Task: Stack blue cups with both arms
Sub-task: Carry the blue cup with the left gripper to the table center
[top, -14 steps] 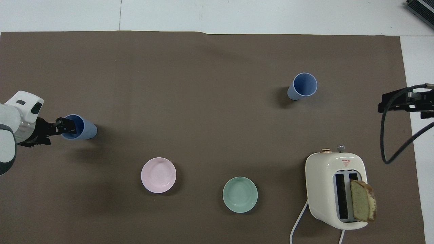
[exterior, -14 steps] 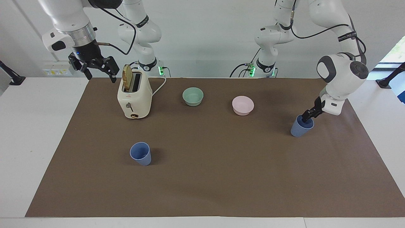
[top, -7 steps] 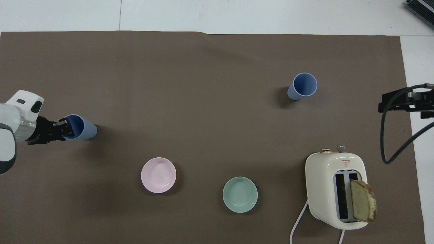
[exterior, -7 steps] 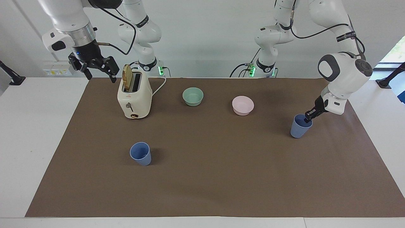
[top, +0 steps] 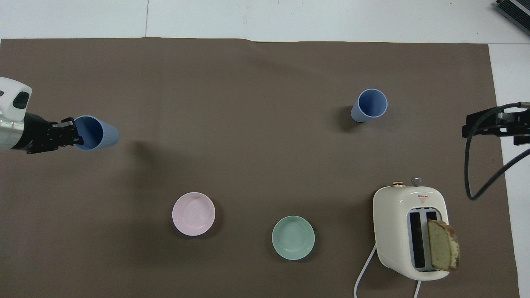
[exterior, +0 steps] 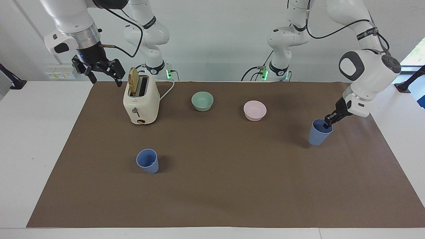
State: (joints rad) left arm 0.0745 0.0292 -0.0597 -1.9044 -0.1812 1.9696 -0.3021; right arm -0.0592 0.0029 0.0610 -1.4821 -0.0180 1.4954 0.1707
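Here my left gripper [exterior: 328, 123] is clamped on the rim of one matte periwinkle-blue plastic cup [exterior: 319, 132], lifted and tilted over the brown mat [exterior: 225, 186], at 3 o'clock in the facing view. Second identical blue cup [exterior: 147, 160] stands at 8 o'clock. My right gripper [exterior: 99, 73] waits, fingers apart, by the cream toaster [exterior: 141, 103].

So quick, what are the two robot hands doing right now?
Left gripper: shut on the rim of a blue cup, lifted off the brown mat.
Right gripper: open, holding nothing, waiting in the air beside the toaster.
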